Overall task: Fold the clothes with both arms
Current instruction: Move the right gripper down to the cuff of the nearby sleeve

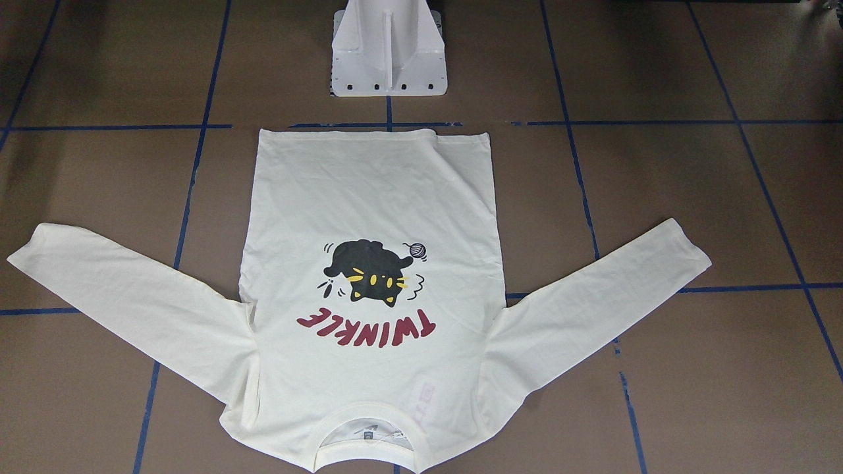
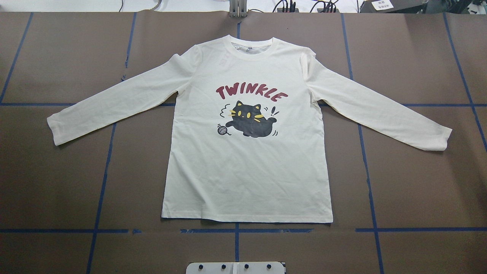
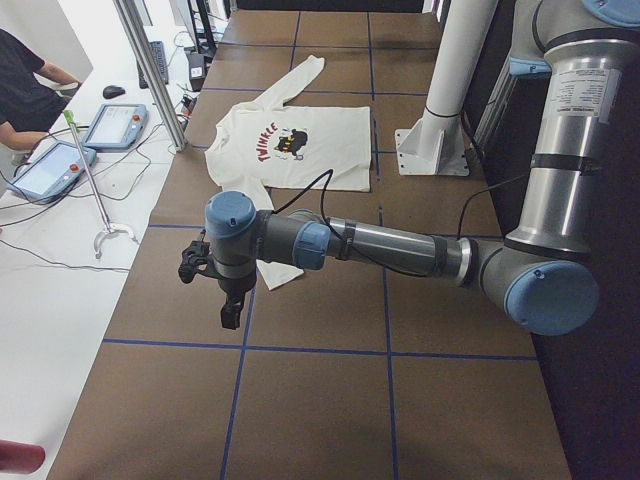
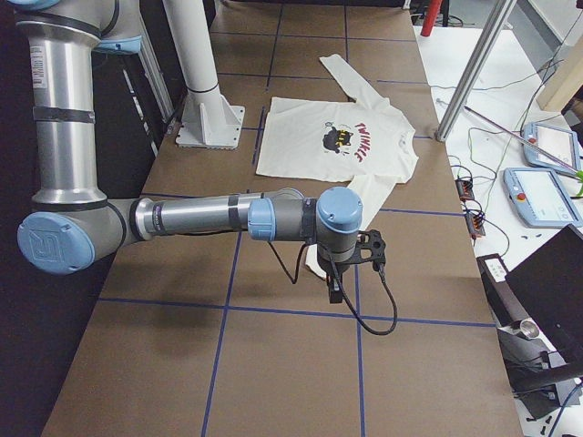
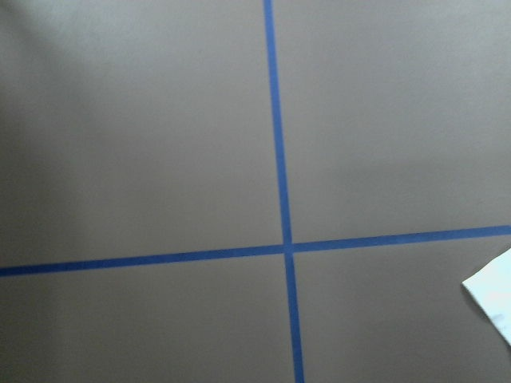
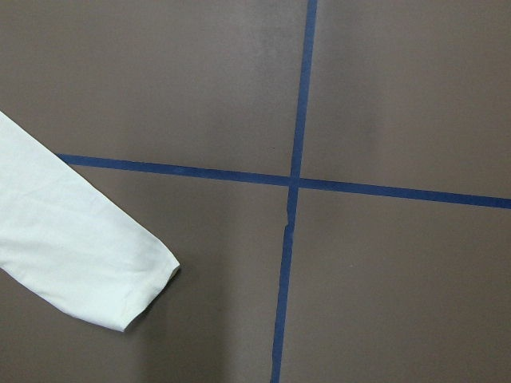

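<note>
A cream-white long-sleeved shirt [image 2: 247, 179] lies flat and print-up on the tabletop [image 2: 57, 190], with its hem toward the robot and its collar away. A black cat print [image 2: 249, 122] sits on the chest below dark red "TWINKLE" lettering [image 2: 251, 94]. Both sleeves are spread wide, slanting outward and down toward the hem side. The left arm [image 3: 400, 245] and right arm [image 4: 200, 218] each stretch out low beyond a cuff. The left end effector [image 3: 228, 305] and right end effector [image 4: 335, 289] point down above the tabletop; whether either is open cannot be told.
</note>
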Action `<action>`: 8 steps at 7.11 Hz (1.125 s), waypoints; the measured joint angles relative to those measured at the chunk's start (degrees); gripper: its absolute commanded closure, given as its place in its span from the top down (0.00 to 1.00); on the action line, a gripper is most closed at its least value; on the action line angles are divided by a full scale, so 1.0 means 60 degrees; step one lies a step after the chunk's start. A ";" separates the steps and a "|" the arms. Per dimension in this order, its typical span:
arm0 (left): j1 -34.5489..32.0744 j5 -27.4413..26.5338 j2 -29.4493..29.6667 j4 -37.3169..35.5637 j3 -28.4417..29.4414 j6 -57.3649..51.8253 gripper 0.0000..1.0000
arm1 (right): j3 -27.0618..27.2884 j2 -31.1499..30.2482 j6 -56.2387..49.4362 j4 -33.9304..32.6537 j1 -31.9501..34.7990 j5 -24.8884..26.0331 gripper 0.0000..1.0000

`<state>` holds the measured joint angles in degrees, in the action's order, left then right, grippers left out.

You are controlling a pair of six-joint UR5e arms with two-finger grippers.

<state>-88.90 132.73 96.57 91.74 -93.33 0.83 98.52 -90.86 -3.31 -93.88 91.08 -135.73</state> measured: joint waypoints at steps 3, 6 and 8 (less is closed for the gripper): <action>0.0171 0.0462 0.0141 0.0679 0.0050 0.0040 1.00 | -0.0832 -0.0284 0.3498 0.3047 -0.1557 0.0068 1.00; 0.0194 0.0508 0.0191 0.0917 0.0083 0.0044 1.00 | -0.1561 -0.0335 0.5820 0.5099 -0.2988 0.0406 1.00; 0.0197 0.0514 0.0191 0.0950 0.0069 0.0004 1.00 | -0.1585 -0.0309 0.6651 0.5219 -0.3634 0.0734 1.00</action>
<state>-87.72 135.82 97.71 97.44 -92.92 0.85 89.00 -92.71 36.60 -62.56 69.27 -131.32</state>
